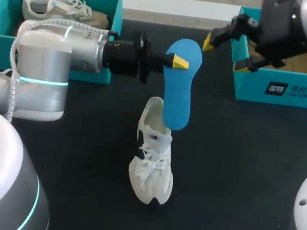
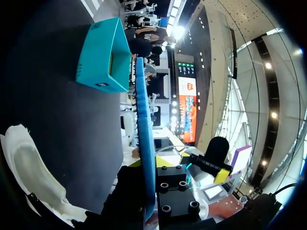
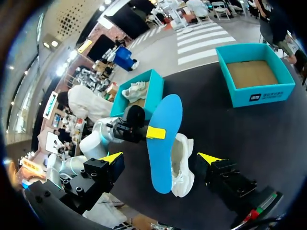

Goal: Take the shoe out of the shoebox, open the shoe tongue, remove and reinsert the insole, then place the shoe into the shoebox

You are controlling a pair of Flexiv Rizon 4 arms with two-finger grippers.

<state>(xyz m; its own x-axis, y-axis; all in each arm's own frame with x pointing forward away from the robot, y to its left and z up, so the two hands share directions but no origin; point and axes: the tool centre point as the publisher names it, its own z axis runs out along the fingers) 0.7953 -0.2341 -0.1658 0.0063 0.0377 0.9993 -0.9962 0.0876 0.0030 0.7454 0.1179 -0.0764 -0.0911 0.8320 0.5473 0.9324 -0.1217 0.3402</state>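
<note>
My left gripper (image 1: 176,61) is shut on a blue insole (image 1: 178,95) near its upper end and holds it upright, hanging over the heel of a white shoe (image 1: 151,169). The shoe lies on the dark table, toe toward the front edge. In the left wrist view the insole (image 2: 144,124) is edge-on between the yellow tips of the left gripper (image 2: 147,165), with the shoe (image 2: 29,177) below. My right gripper (image 1: 225,52) hangs open and empty at the back right, apart from the insole. From the right wrist view, the insole (image 3: 163,139) and shoe (image 3: 182,165) are ahead of the right gripper (image 3: 160,158).
A teal shoebox (image 1: 115,14) at the back left holds another pale shoe (image 1: 65,10). An empty teal shoebox (image 1: 287,91) stands at the back right, under my right arm. Bare dark table lies on both sides of the shoe.
</note>
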